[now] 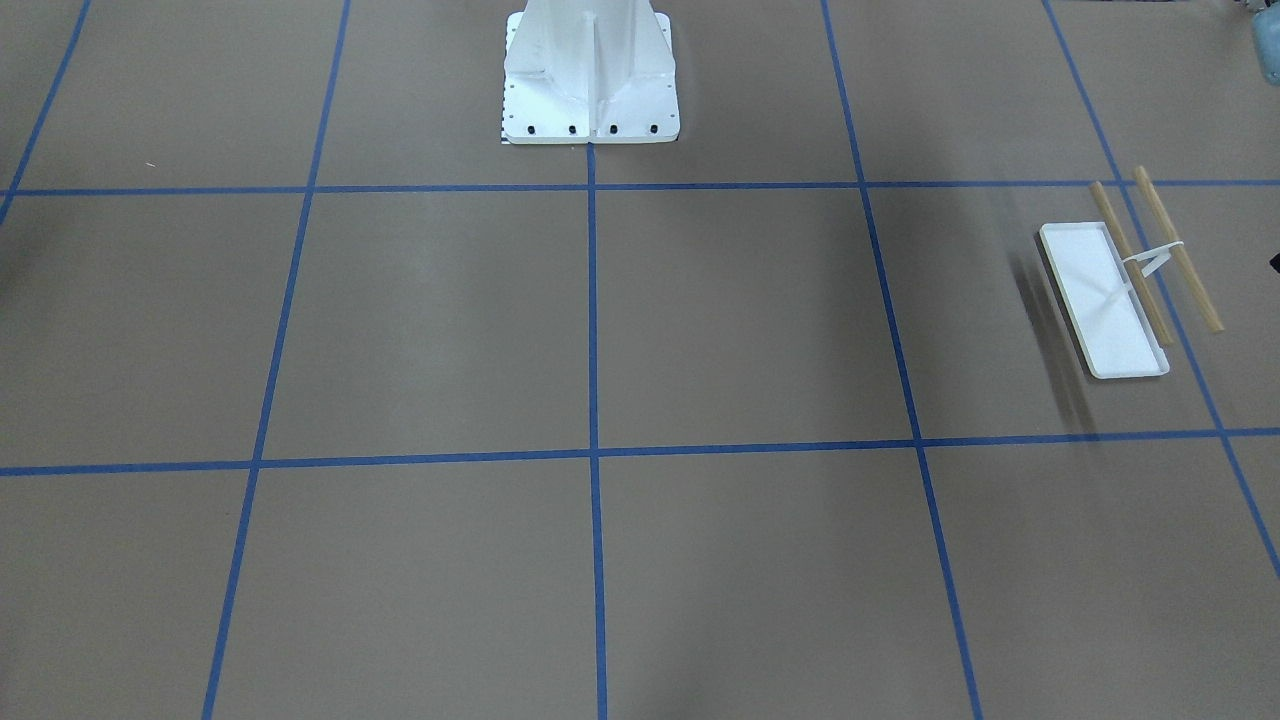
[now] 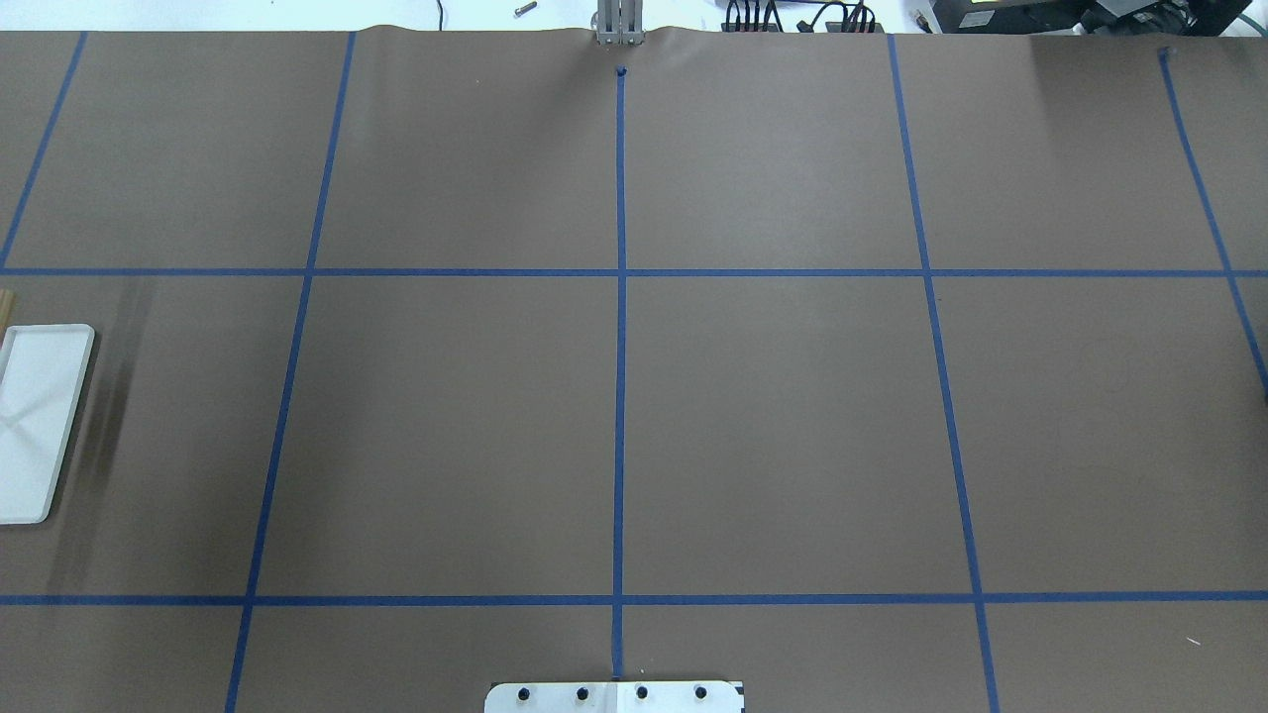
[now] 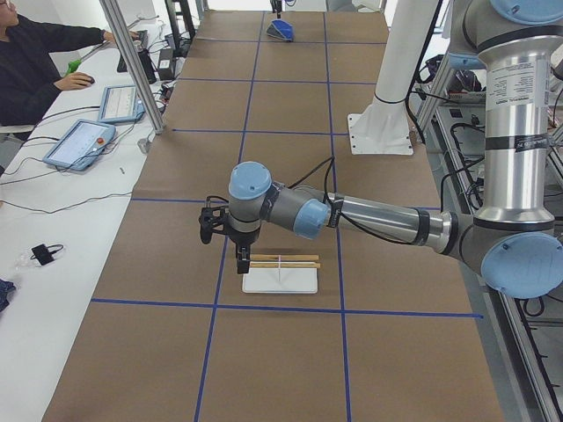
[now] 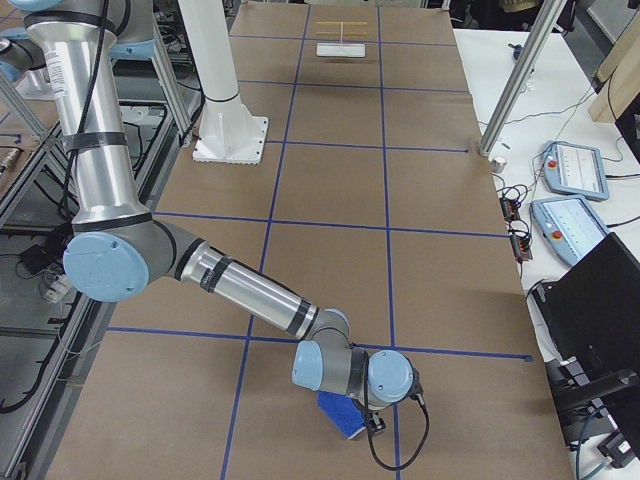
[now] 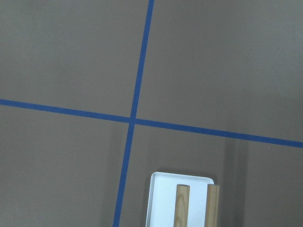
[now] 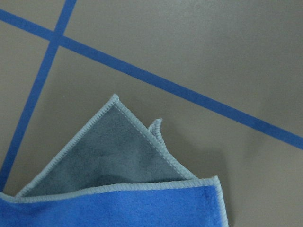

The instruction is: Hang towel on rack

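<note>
As the right gripper [image 4: 372, 424] hangs at the small royal-blue cloth towel [image 6: 142, 208], pickup seems in hand; its opening I cannot tell; next: grip an edge, reach the white-trayed wooden-rod rack [image 1: 1105, 300].

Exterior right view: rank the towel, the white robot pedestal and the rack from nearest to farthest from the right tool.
1. The towel: directly under the right tool, nearest the camera.
2. The white pedestal: midway along, on the view's left.
3. The rack: farthest back, at the top of the view.
</note>
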### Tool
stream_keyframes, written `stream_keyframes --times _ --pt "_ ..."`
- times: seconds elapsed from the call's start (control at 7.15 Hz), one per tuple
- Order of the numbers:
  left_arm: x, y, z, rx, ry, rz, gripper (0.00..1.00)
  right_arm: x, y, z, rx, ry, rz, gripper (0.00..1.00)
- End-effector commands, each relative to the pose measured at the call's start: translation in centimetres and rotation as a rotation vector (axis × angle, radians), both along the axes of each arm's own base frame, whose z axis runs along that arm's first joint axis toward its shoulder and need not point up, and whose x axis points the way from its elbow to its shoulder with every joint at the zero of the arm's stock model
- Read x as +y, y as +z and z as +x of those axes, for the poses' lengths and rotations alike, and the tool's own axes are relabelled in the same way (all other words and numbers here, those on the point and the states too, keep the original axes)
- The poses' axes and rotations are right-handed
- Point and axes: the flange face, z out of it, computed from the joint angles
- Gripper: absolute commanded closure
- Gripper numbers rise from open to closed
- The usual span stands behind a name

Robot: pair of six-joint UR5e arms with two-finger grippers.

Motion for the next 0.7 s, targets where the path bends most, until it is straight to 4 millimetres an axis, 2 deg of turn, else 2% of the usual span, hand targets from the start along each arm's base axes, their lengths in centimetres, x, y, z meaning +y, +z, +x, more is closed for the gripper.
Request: stream_keyframes --times 0.0,0.28,0.56 --pt "0.0 -0.2 0.0 0.000 0.000 0.004 0.01 -1.7 0.8 0.3 0.014 -0.037 0.007 0.00" --pt "0.0 -0.4 0.0 0.001 0.000 0.007 0.01 -2.4 1.5 -0.1 0.012 -0.061 0.004 0.00" --pt "-0.1 -0.4 0.0 0.001 0.000 0.009 0.01 -2.2 2.0 -0.7 0.010 -0.072 -0.008 0.00"
